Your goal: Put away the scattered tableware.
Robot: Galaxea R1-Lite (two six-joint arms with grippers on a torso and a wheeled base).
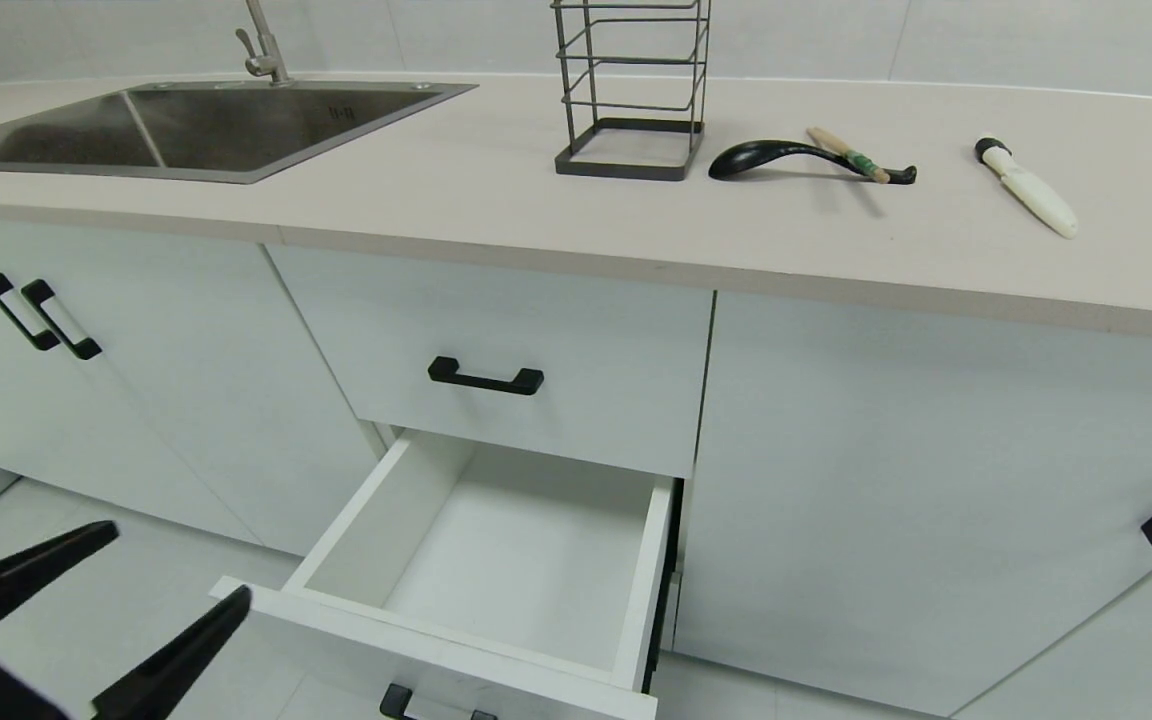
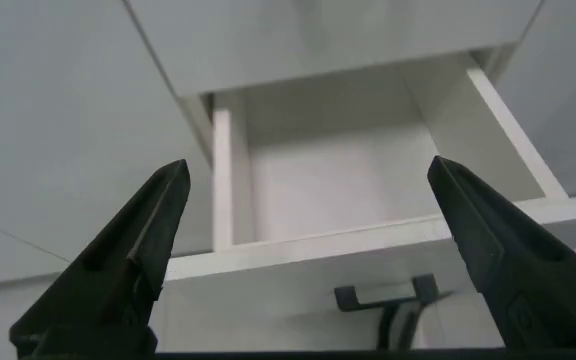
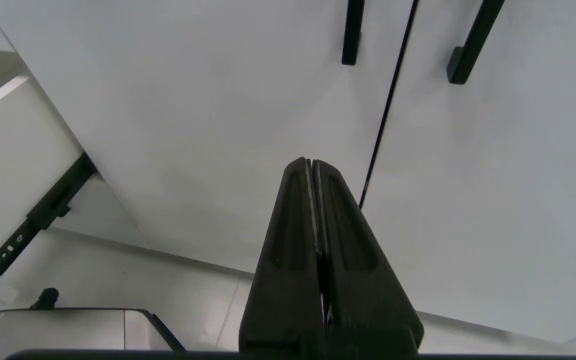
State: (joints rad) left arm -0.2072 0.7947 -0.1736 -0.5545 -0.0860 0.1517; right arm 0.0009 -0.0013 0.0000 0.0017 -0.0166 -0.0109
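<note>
Black spoon [image 1: 776,157], wooden stick [image 1: 848,155] and white brush [image 1: 1028,188] lie on desk [image 1: 436,190] beside rack [image 1: 631,100]. Drawer [image 1: 644,580] below open. Left fingers [image 1: 26,572] spread wide, empty, near drawer. Right fingers [image 3: 343,260] pressed together, empty.

On the countertop [image 1: 496,215], the sink [image 1: 206,125] sits at the left and the rack [image 1: 631,90] near the middle. Right of the rack lies the ladle [image 1: 796,158] with a slim utensil [image 1: 848,155] across its handle, and a brush [image 1: 1028,188] lies farther right. Below, the open drawer [image 1: 336,530] juts out under a closed drawer [image 1: 496,320].
</note>
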